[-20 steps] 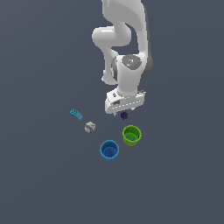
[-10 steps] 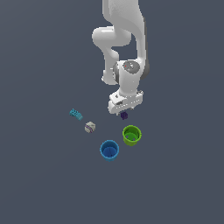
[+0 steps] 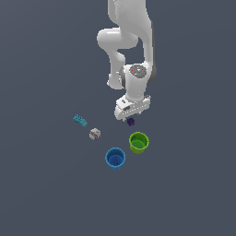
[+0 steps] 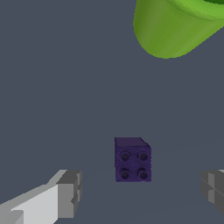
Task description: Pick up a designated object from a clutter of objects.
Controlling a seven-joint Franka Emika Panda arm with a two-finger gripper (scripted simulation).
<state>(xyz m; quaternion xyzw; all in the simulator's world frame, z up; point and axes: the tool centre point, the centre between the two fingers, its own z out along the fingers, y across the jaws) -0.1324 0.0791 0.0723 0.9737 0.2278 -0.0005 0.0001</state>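
The claw (image 3: 131,119) hangs low over the worktop (image 3: 46,184), its jaws spread wide. In the wrist view both fingers (image 4: 70,192) stand well apart with the purple block (image 4: 133,160) between them, touching neither. The block rests on the worktop; one face shows four round studs. In the exterior view it appears as a small dark cube (image 3: 131,121) directly beneath the claw body, partly hidden by it.

The green cup (image 3: 138,142) stands upright on the worktop near the block, a little toward the exterior view's right and nearer the camera. Its wall and rim (image 4: 175,26) show at the edge of the wrist view, apart from the block.

The blue cup (image 3: 115,157) stands upright just beside the green cup, toward the exterior view's left.

Further to the exterior view's left lies a whitish-grey lump (image 3: 95,134), and beyond it a teal ridged bar (image 3: 79,120). Both are well apart from the claw and separate from each other.
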